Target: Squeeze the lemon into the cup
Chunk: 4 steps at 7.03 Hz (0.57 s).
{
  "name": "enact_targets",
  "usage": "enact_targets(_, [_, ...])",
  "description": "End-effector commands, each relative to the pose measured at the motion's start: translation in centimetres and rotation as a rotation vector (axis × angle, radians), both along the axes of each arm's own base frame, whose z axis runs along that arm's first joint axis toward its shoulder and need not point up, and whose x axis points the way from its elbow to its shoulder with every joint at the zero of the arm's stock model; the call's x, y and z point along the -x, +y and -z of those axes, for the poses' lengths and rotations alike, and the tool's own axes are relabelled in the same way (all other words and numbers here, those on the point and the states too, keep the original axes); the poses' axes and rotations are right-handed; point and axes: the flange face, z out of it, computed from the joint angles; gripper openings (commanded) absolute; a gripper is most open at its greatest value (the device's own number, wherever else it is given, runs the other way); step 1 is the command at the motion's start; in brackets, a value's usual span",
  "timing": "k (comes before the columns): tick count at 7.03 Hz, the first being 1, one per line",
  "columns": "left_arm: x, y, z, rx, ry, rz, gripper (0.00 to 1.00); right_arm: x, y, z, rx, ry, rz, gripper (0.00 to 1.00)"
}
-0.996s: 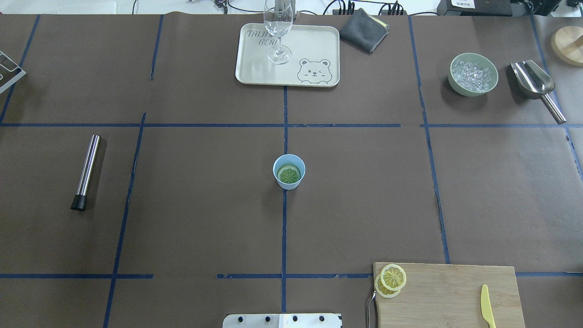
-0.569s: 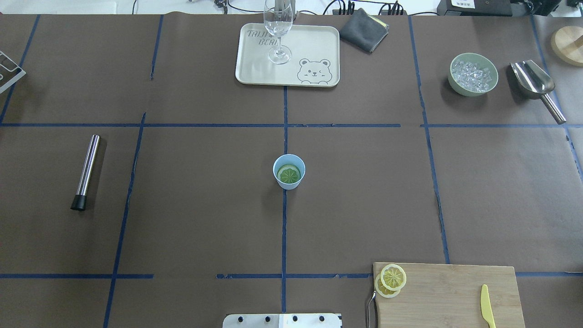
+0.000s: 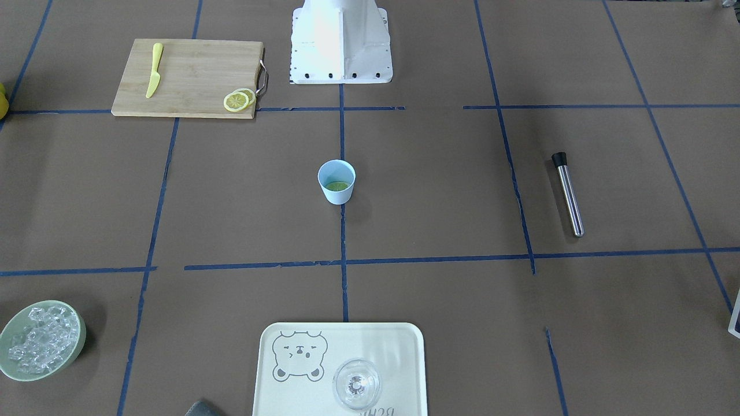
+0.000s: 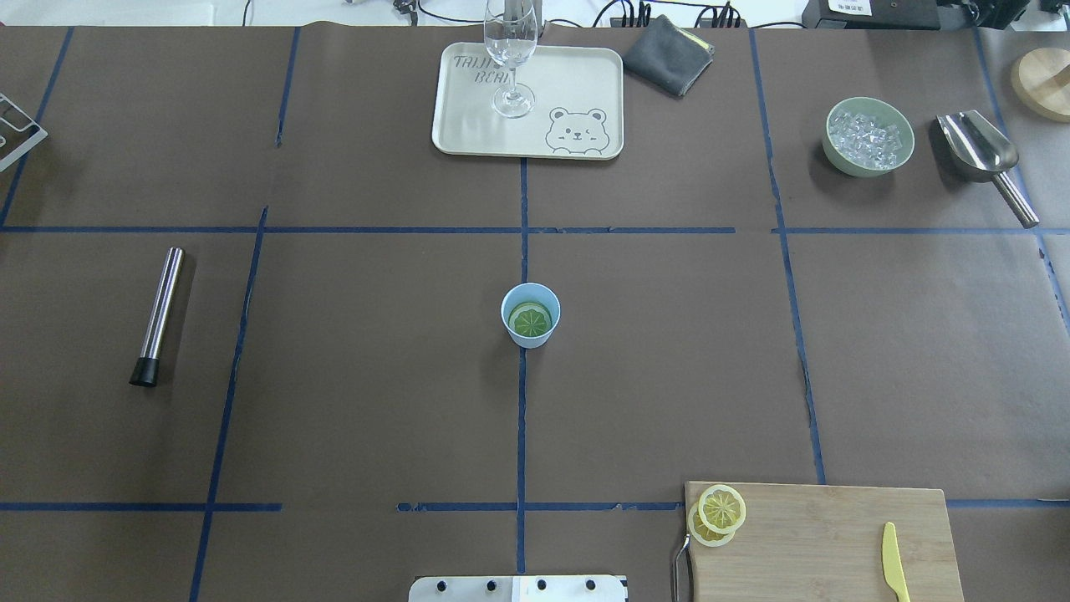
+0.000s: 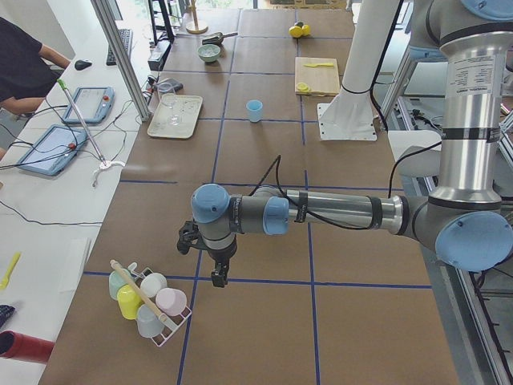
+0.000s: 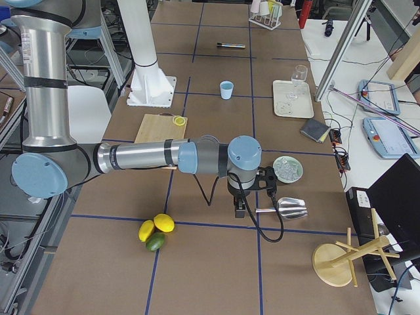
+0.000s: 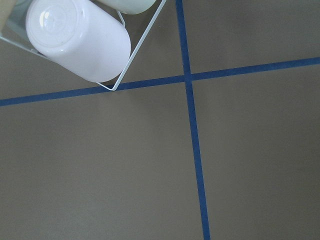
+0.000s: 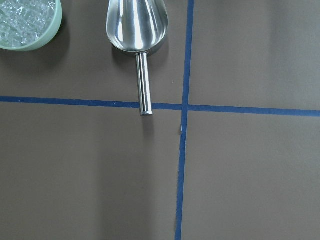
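Observation:
The pale blue cup [image 4: 530,315] stands at the table's middle, also in the front view [image 3: 336,181]. A round citrus slice [image 4: 530,319] lies inside it and looks greenish. Two yellow lemon slices [image 4: 721,508] overlap on the far left corner of the wooden cutting board [image 4: 827,535]; they also show in the front view [image 3: 237,101]. My left gripper [image 5: 218,277] hangs far off at the table's left end by a cup rack. My right gripper [image 6: 240,211] hangs at the right end by the scoop. I cannot tell whether either is open or shut.
A yellow knife [image 4: 894,562] lies on the board. A green bowl of ice [image 4: 868,136] and a metal scoop [image 4: 985,160] are at the back right. A tray [image 4: 577,84] with a clear glass [image 4: 511,50] is at the back centre. A steel muddler [image 4: 158,314] lies left.

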Motion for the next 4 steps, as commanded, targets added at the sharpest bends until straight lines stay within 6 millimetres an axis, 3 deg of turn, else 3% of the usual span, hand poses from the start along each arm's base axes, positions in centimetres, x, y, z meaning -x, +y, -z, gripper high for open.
enact_targets(1, [0.0, 0.08, -0.54, 0.01, 0.0, 0.0, 1.0, -0.01, 0.18, -2.51, 0.046, 0.001, 0.004, 1.0])
enact_targets(4, [0.0, 0.01, -0.47, 0.009, 0.0, 0.0, 1.0, 0.04, 0.14, -3.06, 0.057, 0.003, 0.004, 1.0])
